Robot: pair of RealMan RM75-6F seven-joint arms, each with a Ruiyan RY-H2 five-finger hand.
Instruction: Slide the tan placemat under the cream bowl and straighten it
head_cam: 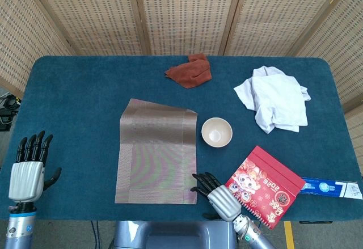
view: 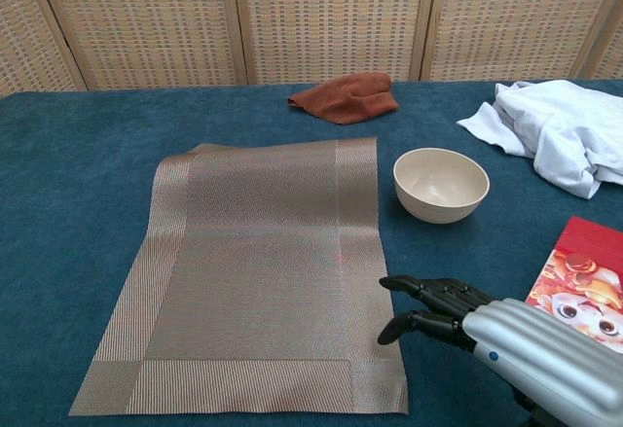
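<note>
A: Nearest the front edge, the right hand (view: 458, 318) has its fingers apart and holds nothing, its fingertips (head_cam: 198, 183) just beside the tan placemat's (head_cam: 157, 152) front right corner.

B: The left hand (head_cam: 27, 170), seen only from the head view, hovers at the table's (head_cam: 79, 96) front left corner, fingers straight, gripping nothing.

A: The cream bowl (view: 441, 185) sits on bare cloth just off the placemat's far right corner, not touching it.

B: The red notebook (head_cam: 265, 184) reads "2026" upside down. Beyond lie the white cloth (head_cam: 274, 98) and the rust rag (head_cam: 190, 70).
</note>
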